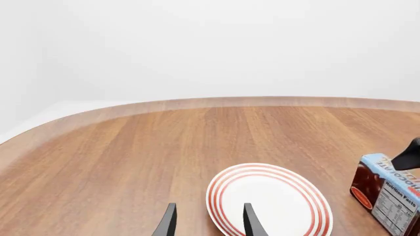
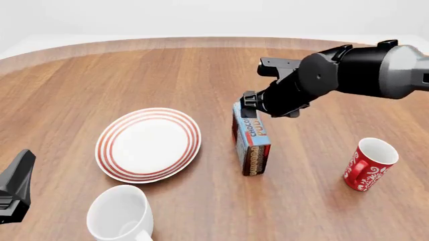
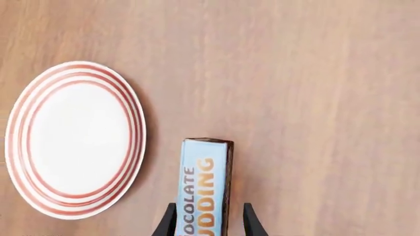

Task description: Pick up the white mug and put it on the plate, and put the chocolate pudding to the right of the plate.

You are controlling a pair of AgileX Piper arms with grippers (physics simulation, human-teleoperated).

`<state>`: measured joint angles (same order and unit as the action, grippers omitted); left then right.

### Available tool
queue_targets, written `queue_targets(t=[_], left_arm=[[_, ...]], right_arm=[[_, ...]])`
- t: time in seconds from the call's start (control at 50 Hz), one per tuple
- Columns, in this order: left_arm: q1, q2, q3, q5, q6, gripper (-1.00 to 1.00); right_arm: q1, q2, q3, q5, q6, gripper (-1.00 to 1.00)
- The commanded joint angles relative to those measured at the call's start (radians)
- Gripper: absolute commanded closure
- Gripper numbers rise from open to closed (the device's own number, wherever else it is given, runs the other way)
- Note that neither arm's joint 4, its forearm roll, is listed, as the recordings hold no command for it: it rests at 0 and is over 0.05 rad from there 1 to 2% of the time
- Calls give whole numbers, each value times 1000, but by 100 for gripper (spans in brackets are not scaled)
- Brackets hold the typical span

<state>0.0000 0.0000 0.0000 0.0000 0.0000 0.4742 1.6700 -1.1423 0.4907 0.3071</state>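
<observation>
The white mug (image 2: 119, 217) stands upright at the front of the table, just in front of the plate (image 2: 148, 144), and shows only in the front view. The red-ringed plate also shows in the left wrist view (image 1: 276, 199) and the right wrist view (image 3: 74, 137). The chocolate pudding (image 2: 252, 143) stands on edge on the table right of the plate. My right gripper (image 2: 249, 104) is above its far end, fingers open and straddling it (image 3: 208, 223) with small gaps. My left gripper (image 1: 208, 227) is open and empty, low at the front left (image 2: 19, 173), left of the mug.
A red mug (image 2: 370, 163) with white swirls stands upright at the right, apart from the pudding. The right arm's dark body (image 2: 348, 73) hangs over the table's far right. The table's rounded far edge (image 1: 196, 103) runs across the back.
</observation>
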Motion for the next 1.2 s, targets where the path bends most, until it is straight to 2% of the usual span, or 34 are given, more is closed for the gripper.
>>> queue_targets(t=[0.02,0.48,0.6,0.72,0.8,0.84,1.0,1.04,1.08,1.1,1.2], left_arm=[[0,0,0,0,0,-100],[0,0,0,0,0,-100],[0,0,0,0,0,-100],[0,0,0,0,0,-100],[0,0,0,0,0,-100],[0,0,0,0,0,-100],[0,0,0,0,0,-100],[0,0,0,0,0,-100],[0,0,0,0,0,-100],[0,0,0,0,0,-100],[0,0,0,0,0,-100]], right_arm=[[-1,-38,-7,17,-22,-100],[24,-125,64,-12,-26,-100],[23,-143,78,-21,-44,-100],[28,-167,116,-42,-48,-100],[41,-183,136,-50,-28,-100],[35,-196,142,-50,-46,-100],[46,-247,198,-78,-46,-100],[55,-261,216,-91,-30,-100],[52,-266,221,-95,-40,-100],[63,-277,232,-105,-22,-100],[64,-310,262,-123,-30,-100]])
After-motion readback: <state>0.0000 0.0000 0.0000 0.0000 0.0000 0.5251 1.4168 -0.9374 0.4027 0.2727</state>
